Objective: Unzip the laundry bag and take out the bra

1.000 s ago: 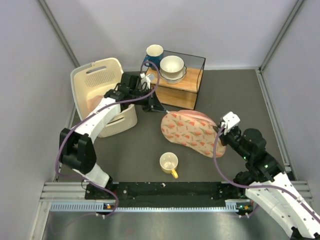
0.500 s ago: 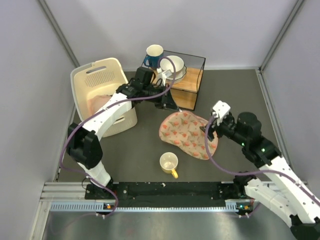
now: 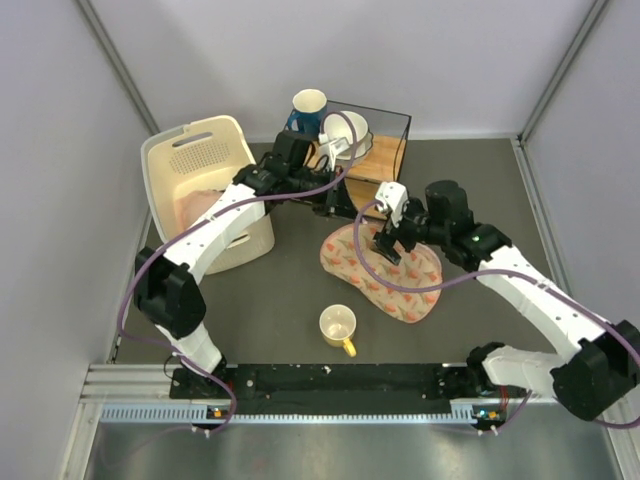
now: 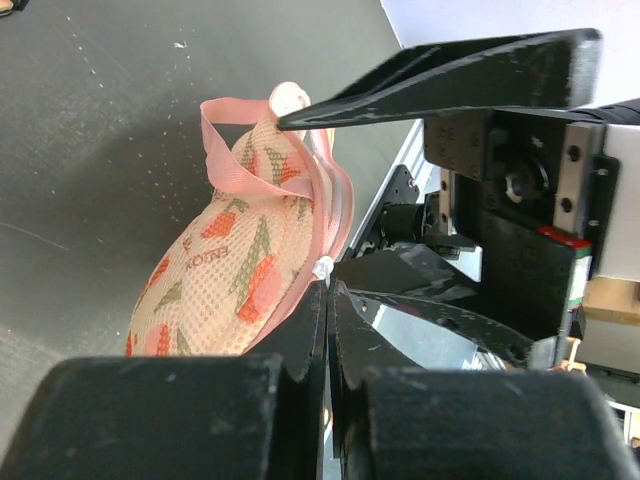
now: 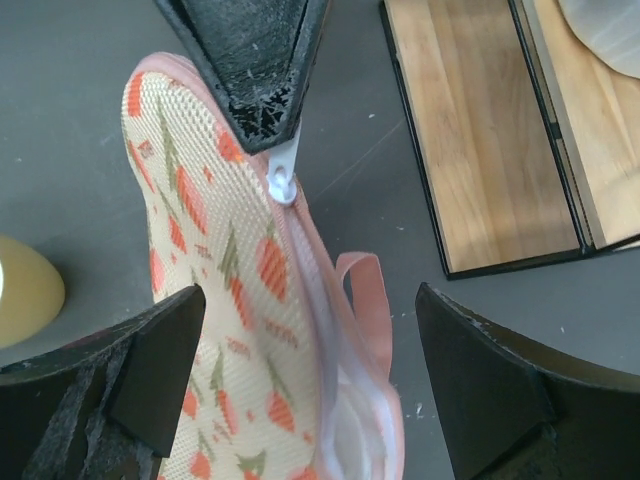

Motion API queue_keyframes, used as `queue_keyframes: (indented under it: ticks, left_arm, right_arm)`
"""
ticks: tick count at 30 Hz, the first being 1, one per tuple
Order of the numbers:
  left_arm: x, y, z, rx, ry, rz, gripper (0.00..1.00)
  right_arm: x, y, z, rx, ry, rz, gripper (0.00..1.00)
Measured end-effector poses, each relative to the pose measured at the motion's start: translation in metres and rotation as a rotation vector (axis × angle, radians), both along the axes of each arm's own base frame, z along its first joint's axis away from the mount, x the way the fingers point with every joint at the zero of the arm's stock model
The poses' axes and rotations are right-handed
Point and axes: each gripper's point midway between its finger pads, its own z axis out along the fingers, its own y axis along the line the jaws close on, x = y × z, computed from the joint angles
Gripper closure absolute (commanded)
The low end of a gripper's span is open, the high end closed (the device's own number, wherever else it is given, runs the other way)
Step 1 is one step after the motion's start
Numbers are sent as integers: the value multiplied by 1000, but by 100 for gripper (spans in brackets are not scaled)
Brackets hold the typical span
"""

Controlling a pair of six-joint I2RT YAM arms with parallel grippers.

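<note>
On the table (image 3: 470, 190), centre: the laundry bag (image 3: 395, 280) lies lengthwise between the wooden box (image 3: 375, 172) and the yellow mug (image 3: 338, 326), close to both.
Left gripper (image 3: 345, 210): its fingers are pressed together on the white zip pull (image 5: 283, 172) at the bag's far end. In the right wrist view the tab sticks out from under the black tips.
Right gripper (image 3: 388, 246): spread wide above the bag's middle and holding nothing. Whether a fingertip touches the cloth cannot be told.
Hidden from above: the pinch itself, covered by the left gripper.
In the left wrist view: the pink loop (image 4: 225, 150) stands up at the bag's end, and one right finger (image 4: 450, 75) reaches over it.
In the right wrist view: the white zip line runs along the pink edge. The frame cuts off its lower stretch, so how far it is parted cannot be told.
Bra: not to be made out in any view; the bag's inside is hidden.
Basket (image 3: 190, 150): at the left, with a pale pink patch inside it that is too small to name.
Cut off: in the right wrist view the mug shows only as a yellow edge, and the box only as a wooden floor and black frame.
Far side of the box: bowls (image 3: 345, 130) at its far left corner, with a blue mug (image 3: 308, 103) just behind them.
</note>
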Motion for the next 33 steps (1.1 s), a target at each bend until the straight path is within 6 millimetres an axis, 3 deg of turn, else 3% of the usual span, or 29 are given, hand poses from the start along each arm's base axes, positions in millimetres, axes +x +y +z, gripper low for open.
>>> queue_keyframes:
  ticks: [1,4,5,12,17,24,27,33]
  left_arm:
    - [-1,-1,1,-1,-3,-3,100]
    - [-3,-3,5,-2,-17,-16,100]
    - [-4,-4,7,-3,-20,-19,100]
    - [-4,-5,11,1,-35,-18,100]
    - [1,0,13,1,-36,-2,100]
    - [13,22,6,0,1,54,100]
    - [10,21,0,-13,28,44,100]
    - [2,18,-18,-22,81,30,100]
  right_arm:
    - [2,2,-2,-8,3,8,15]
    - [8,7,-7,-23,7,28,58]
    - [9,9,-7,-20,14,35,100]
    - [8,9,-3,3,26,15,100]
    - [-11,-23,5,45,-69,-109,100]
    - [-39,-72,37,230,-278,-316,100]
    - [-43,-86,45,305,-320,-399,100]
    - [-45,-98,44,367,-311,-480,100]
